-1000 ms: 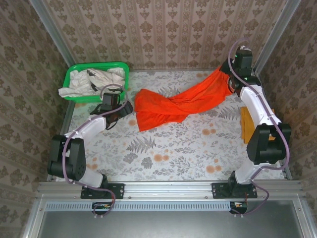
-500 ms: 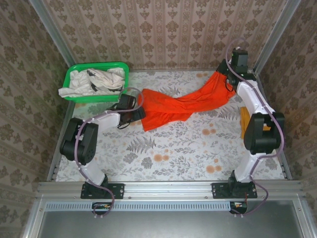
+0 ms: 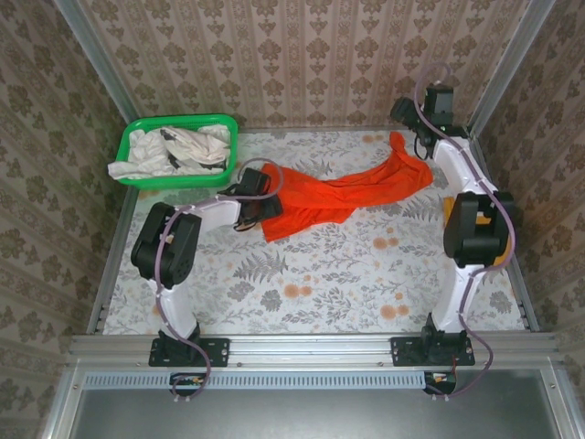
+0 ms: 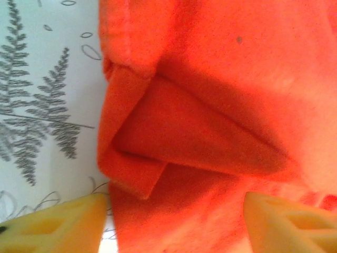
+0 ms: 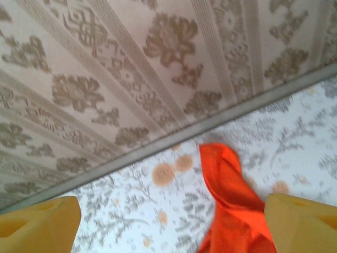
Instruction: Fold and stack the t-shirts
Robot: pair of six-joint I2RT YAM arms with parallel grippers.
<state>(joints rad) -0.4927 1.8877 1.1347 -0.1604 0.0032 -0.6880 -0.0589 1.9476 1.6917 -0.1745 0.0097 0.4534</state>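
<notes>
The left gripper is down at the near left end of the orange-red shirt. Its two yellow fingers are apart. One finger sits over the bare table, just beside the edge of the shirt. The other finger is over the red cloth. Between the two fingers lies a folded-over corner of the shirt with a thick hem. The fingers are not pinching the cloth.

The right gripper is up at the far right corner, close to the wall. Its two fingers are wide apart and hold nothing. The pointed end of the orange-red shirt lies on the table below and between them, nearer to one finger than the other, and it touches neither.

The shirt lies on the table in a long crumpled strip that runs from the left fingers to a spot near the right fingers.

Well to the left of the left fingers and farther back stands a green basket. Off-white shirts lie bunched up in it, and one hangs over its left rim.

A bit of a mustard yellow shirt peeks out beside the right arm, nearer than the right fingers
</notes>
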